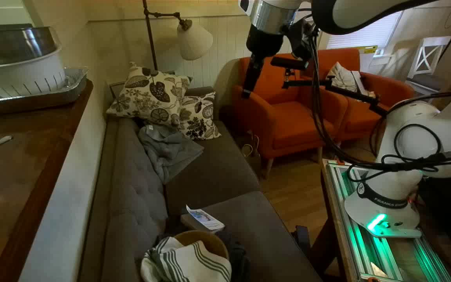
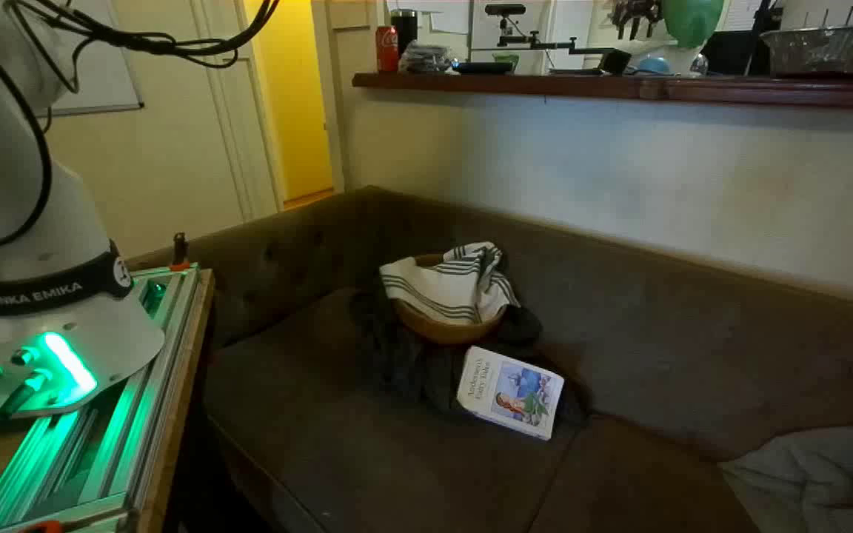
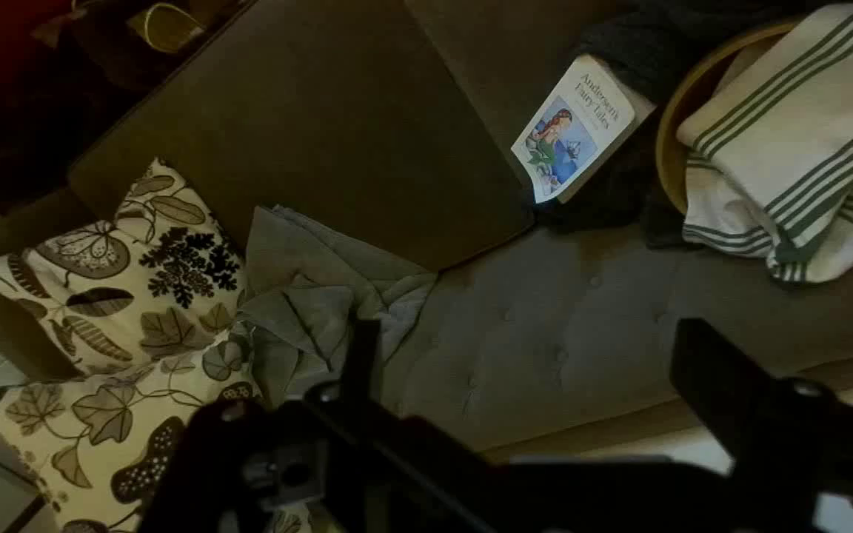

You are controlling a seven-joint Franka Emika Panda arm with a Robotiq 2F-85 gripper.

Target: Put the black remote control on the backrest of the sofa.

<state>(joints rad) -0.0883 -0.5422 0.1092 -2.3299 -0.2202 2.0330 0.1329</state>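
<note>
Black remote control cannot be picked out for certain in these views, so I cannot tell where it lies. In the wrist view the gripper point(image 3: 529, 329) has its fingers point(image 3: 719, 385) wide apart, and the tufted backrest point(image 3: 545, 363) of the sofa point(image 3: 308, 133) shows between them. In an exterior view the gripper points down, slightly tilted. On the sofa, a book point(image 2: 512, 392) lies on dark cloth point(image 2: 389, 355) just beside a wooden bowl point(image 2: 445, 330) with a striped towel point(image 2: 445, 289) draped over its rim.

The sofa point(image 1: 210, 176) is long, upholstered in grey-brown fabric. Its broad, button-tufted backrest point(image 1: 135, 188) stands along a pale wall point(image 2: 619, 170).
</note>
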